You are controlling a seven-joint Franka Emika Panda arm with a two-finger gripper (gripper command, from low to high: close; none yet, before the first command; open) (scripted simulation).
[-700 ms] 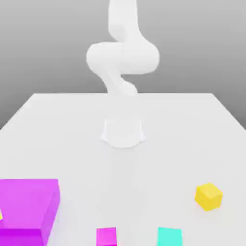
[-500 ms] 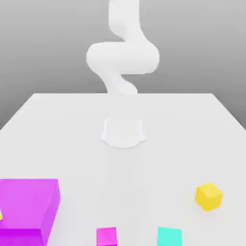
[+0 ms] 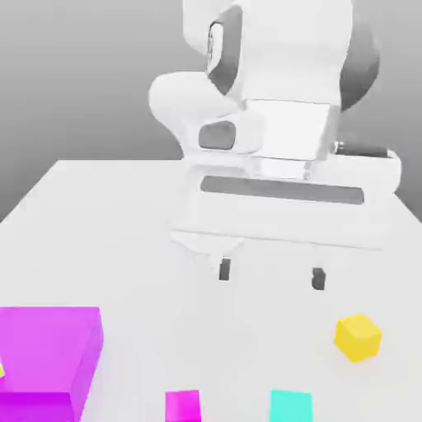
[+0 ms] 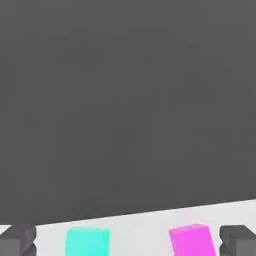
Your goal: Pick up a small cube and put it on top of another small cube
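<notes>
White table carries every block. The teal cube sits at the near edge in the exterior view, just beside the small magenta cube on that view's left, the two apart. The yellow cube rests farther back toward that view's right. The large magenta block fills the left corner. The gripper hangs above the table, fingers spread wide, holding nothing.

Gripper wide open above table — teal cube, yellow cube apart.
</notes>
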